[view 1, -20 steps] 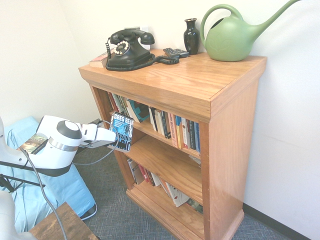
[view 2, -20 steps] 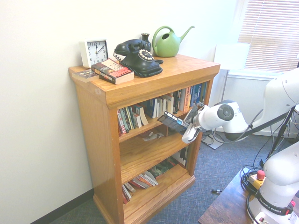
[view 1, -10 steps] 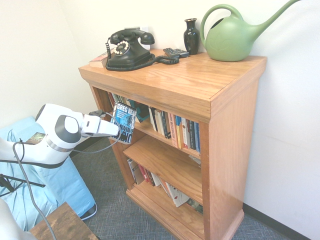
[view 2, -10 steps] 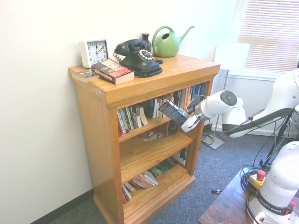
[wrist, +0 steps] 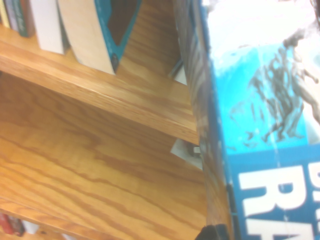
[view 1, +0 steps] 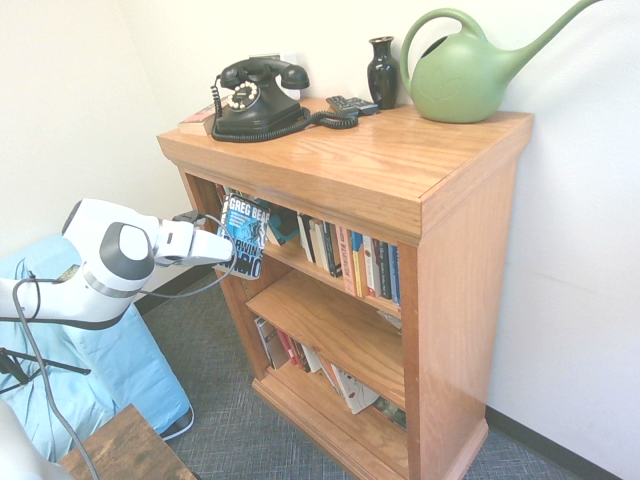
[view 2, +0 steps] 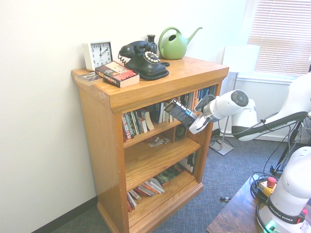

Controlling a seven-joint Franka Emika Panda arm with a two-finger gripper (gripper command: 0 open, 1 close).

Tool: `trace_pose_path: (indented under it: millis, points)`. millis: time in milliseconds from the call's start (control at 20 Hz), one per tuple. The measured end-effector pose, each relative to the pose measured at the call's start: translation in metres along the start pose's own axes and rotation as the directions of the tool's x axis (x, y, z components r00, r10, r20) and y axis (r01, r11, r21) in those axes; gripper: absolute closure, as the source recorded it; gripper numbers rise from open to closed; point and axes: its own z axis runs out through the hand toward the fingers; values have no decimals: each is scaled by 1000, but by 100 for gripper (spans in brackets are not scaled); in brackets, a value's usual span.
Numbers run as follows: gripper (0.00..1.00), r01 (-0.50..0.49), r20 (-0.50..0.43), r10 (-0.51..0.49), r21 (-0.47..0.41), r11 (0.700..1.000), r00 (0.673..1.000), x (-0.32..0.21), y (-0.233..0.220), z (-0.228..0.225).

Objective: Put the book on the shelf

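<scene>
Gripper (view 1: 226,248) was clamped on the book (view 1: 245,236), holding it in the air just in front of the shelf (view 1: 380,170), level w/ the top row of books (view 1: 345,258). In the first ext. view the cover faced the camera, upright, "GREG BEAR" readable, arm coming in from 9 o'clock. In the second ext. view the gripper (view 2: 193,121) came in from 3 o'clock and the book (view 2: 180,113) showed tilted, its far end near the top opening. Not on any plank. Wrist view: book (wrist: 260,125) filled one side, blue cover w/ white letters, oak planks beyond it. On the shelf top sat a phone (view 1: 255,97), vase (view 1: 383,72), watering can (view 1: 465,72), clock (view 2: 98,54) and a red book (view 2: 117,74).
</scene>
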Motion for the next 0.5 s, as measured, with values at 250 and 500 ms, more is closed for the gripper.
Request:
trace_pose_path:
  millis: [250,500]
  points:
    - [100,44,-26,-45,-15,999,999,-14,1,19]
    - [100,61,-80,-61,-5,998,995,-17,-10,22]
